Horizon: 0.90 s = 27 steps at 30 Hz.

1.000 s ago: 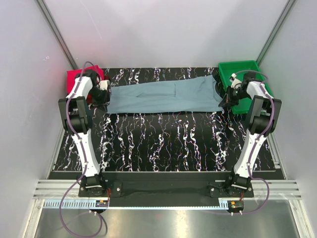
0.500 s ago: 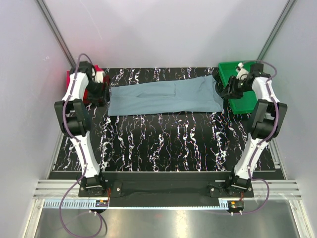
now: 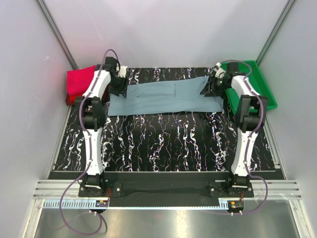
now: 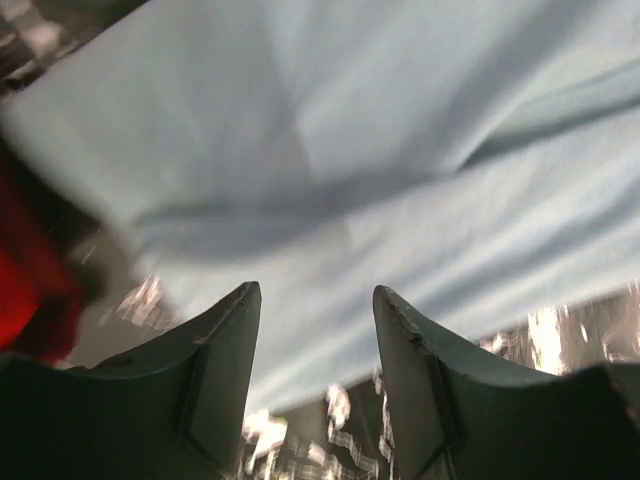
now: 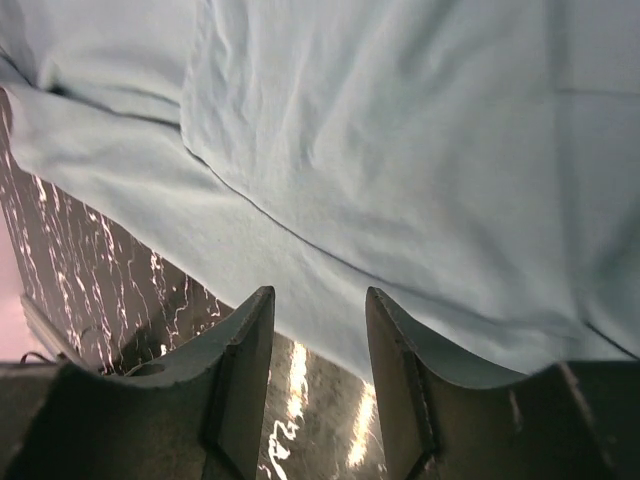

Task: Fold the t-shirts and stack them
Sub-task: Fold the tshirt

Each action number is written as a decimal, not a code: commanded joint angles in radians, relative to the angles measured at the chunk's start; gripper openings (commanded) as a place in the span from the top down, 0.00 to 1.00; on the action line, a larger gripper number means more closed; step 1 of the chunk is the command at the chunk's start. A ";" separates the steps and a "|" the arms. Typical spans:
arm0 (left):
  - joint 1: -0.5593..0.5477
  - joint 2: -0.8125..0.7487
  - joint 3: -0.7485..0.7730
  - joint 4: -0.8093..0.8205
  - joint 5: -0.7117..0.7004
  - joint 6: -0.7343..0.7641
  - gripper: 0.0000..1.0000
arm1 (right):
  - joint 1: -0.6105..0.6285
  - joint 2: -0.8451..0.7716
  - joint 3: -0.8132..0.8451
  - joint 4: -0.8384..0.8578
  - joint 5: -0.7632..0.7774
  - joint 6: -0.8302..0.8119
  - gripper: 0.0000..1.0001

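The grey-blue t-shirt point(image 3: 166, 97) lies flat across upper centre, laid out for folding. The left gripper point(image 4: 315, 295) and right gripper point(image 5: 318, 295) hover over opposite ends, jaws parted and empty, likely poised to grasp.

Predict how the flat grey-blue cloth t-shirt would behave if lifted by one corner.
The grey-blue cloth t-shirt would probably droop limply, since it lies flat with soft creases on the black marbled table. It looks thin, so likely light. Pushed, such soft cloth would probably bunch rather than slide whole.
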 commanded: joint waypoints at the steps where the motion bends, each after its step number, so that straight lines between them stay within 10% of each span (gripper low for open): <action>1: -0.005 0.060 0.086 0.043 -0.002 -0.003 0.47 | 0.034 0.032 0.048 0.019 -0.028 0.025 0.52; 18: -0.065 0.078 -0.069 0.027 -0.064 -0.068 0.43 | 0.057 0.168 0.105 0.021 0.107 0.072 0.48; 27: -0.130 -0.085 -0.280 -0.021 -0.104 -0.086 0.41 | 0.063 0.355 0.446 -0.004 0.096 0.123 0.44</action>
